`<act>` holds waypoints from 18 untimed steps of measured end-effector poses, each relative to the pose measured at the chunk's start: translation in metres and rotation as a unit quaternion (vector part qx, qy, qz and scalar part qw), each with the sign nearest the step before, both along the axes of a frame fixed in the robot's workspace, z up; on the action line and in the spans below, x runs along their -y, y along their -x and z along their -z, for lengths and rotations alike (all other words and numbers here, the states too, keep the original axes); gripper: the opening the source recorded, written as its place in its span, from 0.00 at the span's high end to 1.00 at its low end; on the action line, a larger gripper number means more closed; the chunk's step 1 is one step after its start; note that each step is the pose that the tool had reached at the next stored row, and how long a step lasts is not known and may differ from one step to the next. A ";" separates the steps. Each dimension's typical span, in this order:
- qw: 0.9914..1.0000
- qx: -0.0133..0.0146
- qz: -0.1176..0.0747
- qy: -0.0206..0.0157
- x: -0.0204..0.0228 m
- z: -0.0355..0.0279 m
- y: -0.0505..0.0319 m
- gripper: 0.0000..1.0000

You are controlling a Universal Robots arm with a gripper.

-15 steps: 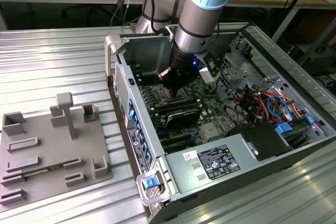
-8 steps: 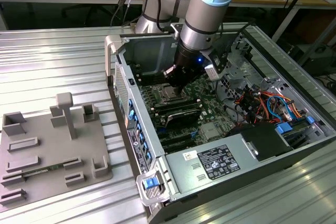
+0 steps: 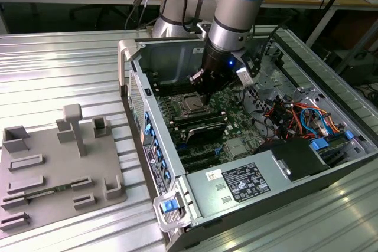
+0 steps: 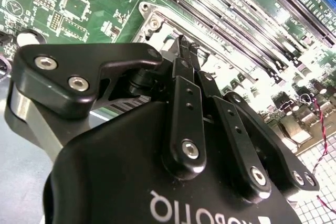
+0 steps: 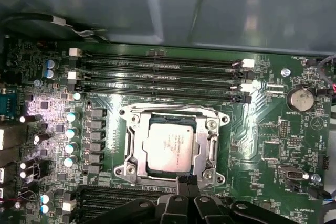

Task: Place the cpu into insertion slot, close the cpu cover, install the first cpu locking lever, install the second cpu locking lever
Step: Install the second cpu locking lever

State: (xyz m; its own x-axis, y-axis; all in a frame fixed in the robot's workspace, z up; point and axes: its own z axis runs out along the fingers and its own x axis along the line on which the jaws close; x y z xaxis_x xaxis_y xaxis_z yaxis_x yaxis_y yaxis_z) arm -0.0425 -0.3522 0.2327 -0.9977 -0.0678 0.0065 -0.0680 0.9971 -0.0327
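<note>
My jaws (image 5: 184,181), pressed together and empty, hover just beside the chip (image 5: 169,148) seated under its thin, springy metal cover (image 5: 211,142) — fragile, so edges only.

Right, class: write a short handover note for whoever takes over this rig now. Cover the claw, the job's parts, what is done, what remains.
Claw: fingers together, holding nothing, its tip at the edge of the socket.
Square silver-grey metal-topped cpu: seated flat in the square black insertion slot.
Thin silver metal cpu cover frame: down flat around the chip.
Done: cpu placed, cover closed.
Left: both locking levers; I cannot tell their state.
</note>
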 end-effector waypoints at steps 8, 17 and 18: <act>1.000 -0.003 0.001 0.003 0.0101 -0.0002 -0.0040 0.89; 1.000 -0.003 0.001 -0.027 0.0210 0.0009 -0.0026 0.89; 1.000 -0.003 0.001 -0.029 0.0228 0.0010 -0.0023 0.89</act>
State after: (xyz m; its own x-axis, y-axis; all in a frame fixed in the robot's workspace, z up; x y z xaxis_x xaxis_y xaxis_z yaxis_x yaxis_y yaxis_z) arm -0.0402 -0.3750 0.2317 -0.9977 -0.0668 0.0087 -0.0666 0.9974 0.0265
